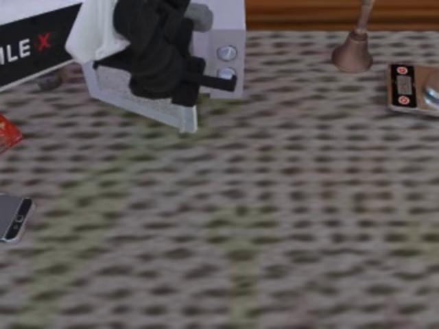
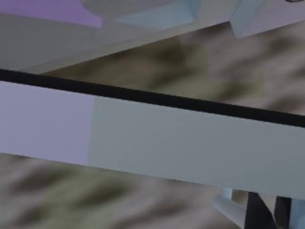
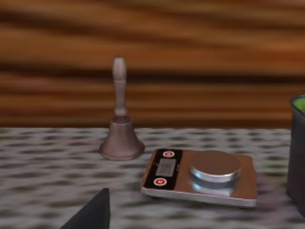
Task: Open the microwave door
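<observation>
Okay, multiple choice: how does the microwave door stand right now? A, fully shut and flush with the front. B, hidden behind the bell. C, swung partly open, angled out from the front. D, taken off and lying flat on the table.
C: in the top view the microwave door angles out from the microwave, its free edge well clear of the knob panel, with the left arm's pincer beside it.

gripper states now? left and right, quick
Left gripper: at the microwave door, which stands ajar; jaws' state cannot be told.
Right gripper: not seen in the top view; state cannot be told.
</observation>
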Robot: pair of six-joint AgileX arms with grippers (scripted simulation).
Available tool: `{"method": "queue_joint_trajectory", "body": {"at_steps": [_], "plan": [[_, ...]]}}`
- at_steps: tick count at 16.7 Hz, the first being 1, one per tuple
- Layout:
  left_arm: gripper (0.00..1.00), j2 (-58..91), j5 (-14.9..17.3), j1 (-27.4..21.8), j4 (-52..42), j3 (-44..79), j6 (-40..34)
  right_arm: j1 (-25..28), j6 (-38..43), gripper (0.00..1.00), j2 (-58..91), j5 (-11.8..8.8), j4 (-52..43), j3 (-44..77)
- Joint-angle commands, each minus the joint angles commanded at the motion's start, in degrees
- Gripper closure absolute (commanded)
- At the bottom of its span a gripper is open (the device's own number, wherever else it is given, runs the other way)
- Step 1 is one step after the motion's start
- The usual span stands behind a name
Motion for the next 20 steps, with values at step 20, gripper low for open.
{"method": "queue_joint_trajectory", "body": {"at_steps": [20], "plan": [[1.0, -4.6, 4.3, 2.0, 2.0, -6.2, 7.5, 0.0, 0.0, 0.0, 0.0, 0.0, 0.0, 0.0]]}}
